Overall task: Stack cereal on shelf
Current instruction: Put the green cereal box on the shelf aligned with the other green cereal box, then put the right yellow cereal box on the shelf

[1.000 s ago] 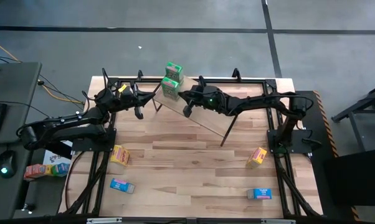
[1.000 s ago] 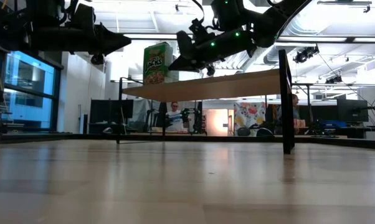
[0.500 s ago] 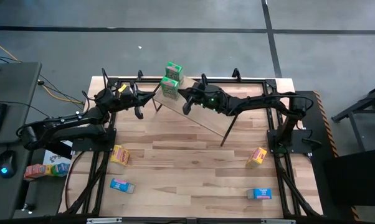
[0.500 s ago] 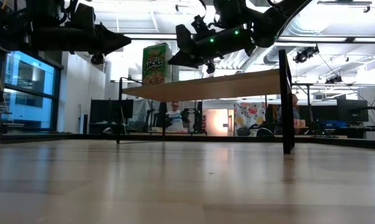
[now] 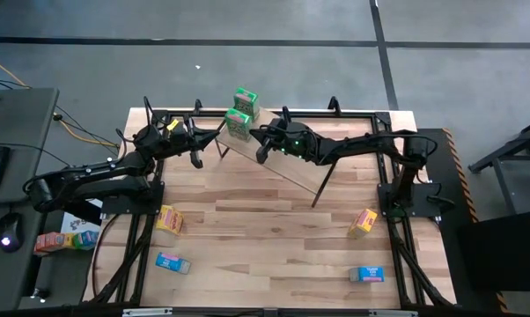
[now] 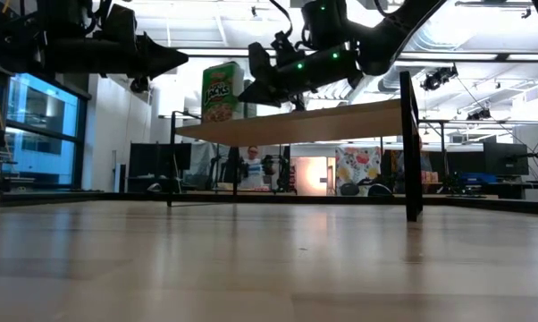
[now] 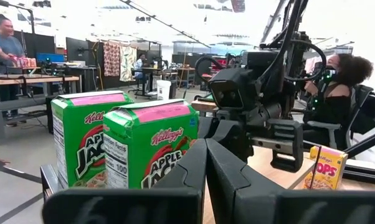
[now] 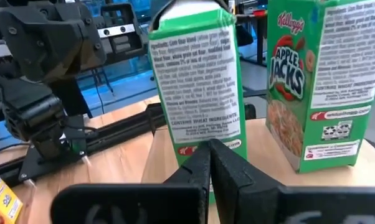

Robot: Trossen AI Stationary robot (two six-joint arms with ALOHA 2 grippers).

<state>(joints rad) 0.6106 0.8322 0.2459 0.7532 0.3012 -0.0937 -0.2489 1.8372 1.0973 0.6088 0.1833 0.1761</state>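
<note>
Green cereal boxes [image 5: 241,114] upright on shelf [image 5: 287,172], right pincer [image 5: 263,151] closed beside, left pincer [image 5: 197,159] closed.

Two cereal boxes [image 5: 243,113] stand side by side on the far-left end of the shelf [image 5: 283,167]. Four more boxes lie on the table [image 5: 265,238] — two [image 5: 169,239] near the left side, two [image 5: 364,246] near the right.

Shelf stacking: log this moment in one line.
two green cardboard cereal boxes upright on light-wood shelf | right gripper shut beside them | left gripper shut, waiting
</note>
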